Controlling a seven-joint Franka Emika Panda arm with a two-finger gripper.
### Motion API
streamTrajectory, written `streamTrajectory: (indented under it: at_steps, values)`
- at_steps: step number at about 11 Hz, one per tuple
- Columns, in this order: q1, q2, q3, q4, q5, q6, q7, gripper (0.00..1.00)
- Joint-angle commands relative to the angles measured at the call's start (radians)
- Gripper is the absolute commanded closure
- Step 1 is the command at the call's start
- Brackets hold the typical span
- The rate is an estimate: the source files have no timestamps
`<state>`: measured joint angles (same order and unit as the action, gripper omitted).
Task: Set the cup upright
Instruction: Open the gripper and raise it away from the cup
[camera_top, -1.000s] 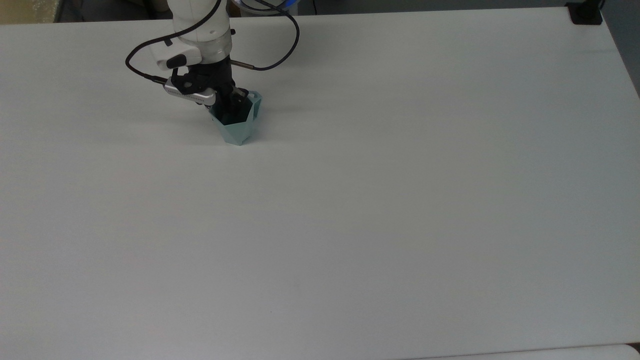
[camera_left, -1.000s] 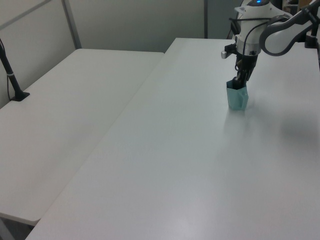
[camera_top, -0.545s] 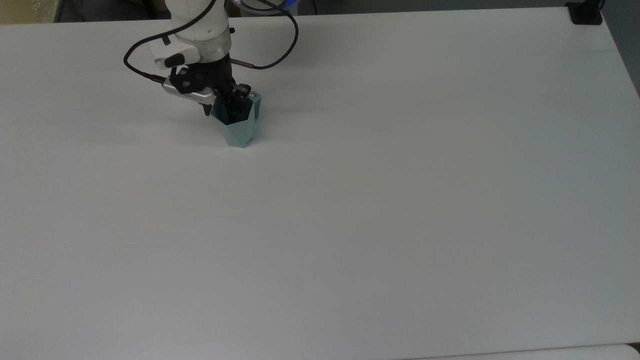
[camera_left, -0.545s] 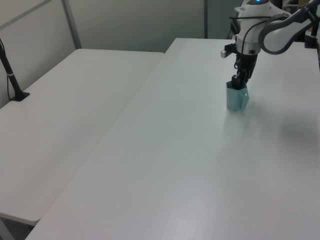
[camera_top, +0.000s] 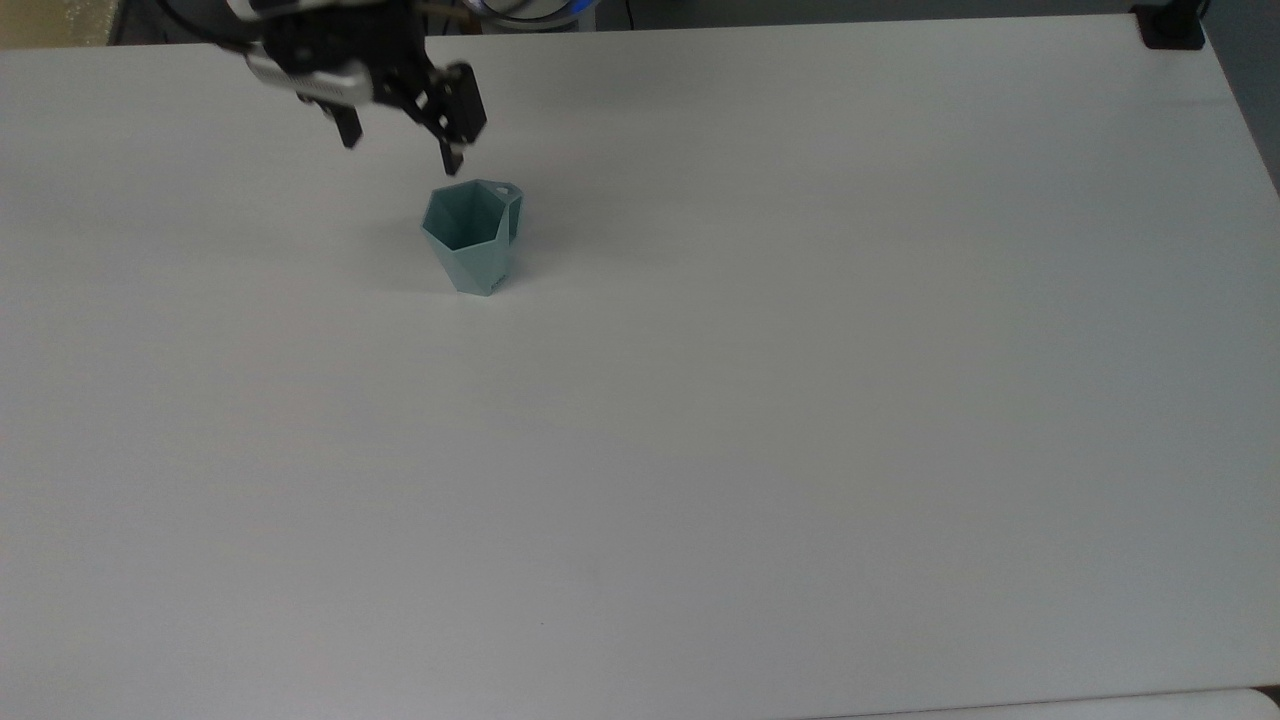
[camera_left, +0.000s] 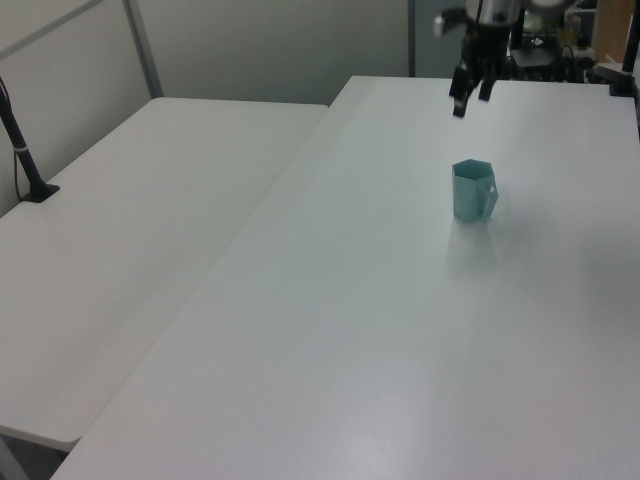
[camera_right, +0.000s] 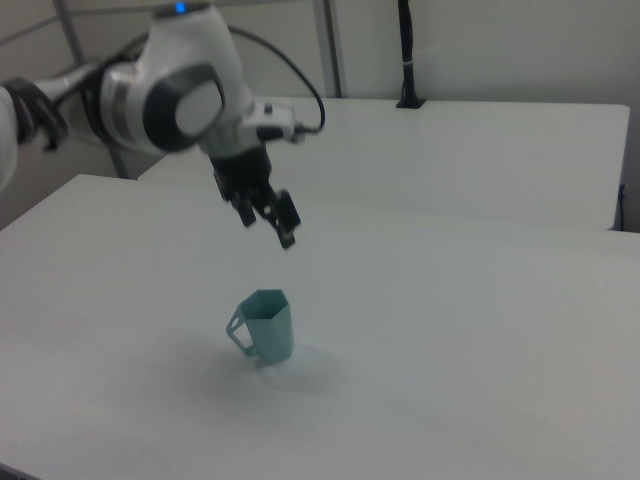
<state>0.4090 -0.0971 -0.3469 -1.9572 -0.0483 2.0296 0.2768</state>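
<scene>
- The cup (camera_top: 472, 238) stands upright on the white bench (camera_top: 760, 400), its open mouth facing up and its narrower base resting on the surface.
- In the top view it sits in the upper left part of the bench, with its flat handle on the top view's right side of the body.
- In the left view the cup (camera_left: 473, 190) stands toward the far right of the bench (camera_left: 330, 330), with the handle on the left view's right.
- In the right view the cup (camera_right: 264, 326) is near the middle of the bench (camera_right: 460, 380), and its handle points to the right view's left.
- The hand (camera_top: 400, 140) hangs in the air above the cup and touches nothing; in the top view it lies up and to the left of the cup's rim.
- Its two dark fingers are spread fully open with a clear gap between them, and they hold nothing.
- In the left view the hand (camera_left: 470, 97) is well above the cup, pointing downward over the far end of the bench.
- In the right view the hand (camera_right: 268, 215) hangs above the cup, under the white arm (camera_right: 175, 85), which carries a black cable (camera_right: 290, 70).
- A second white table (camera_left: 120, 240) stands just beside the bench on the left view's left, with a black post (camera_left: 22, 150) clamped at its edge.
</scene>
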Motion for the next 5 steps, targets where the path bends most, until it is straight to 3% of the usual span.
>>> streamTrajectory:
  at_steps: [1, 3, 5]
  values:
    - [-0.016, 0.004, -0.015, 0.176, 0.027, -0.214, -0.199, 0.00]
    - [-0.045, 0.010, -0.017, 0.233, 0.024, -0.346, -0.322, 0.00]
    - [-0.050, 0.014, -0.017, 0.242, 0.022, -0.341, -0.324, 0.00]
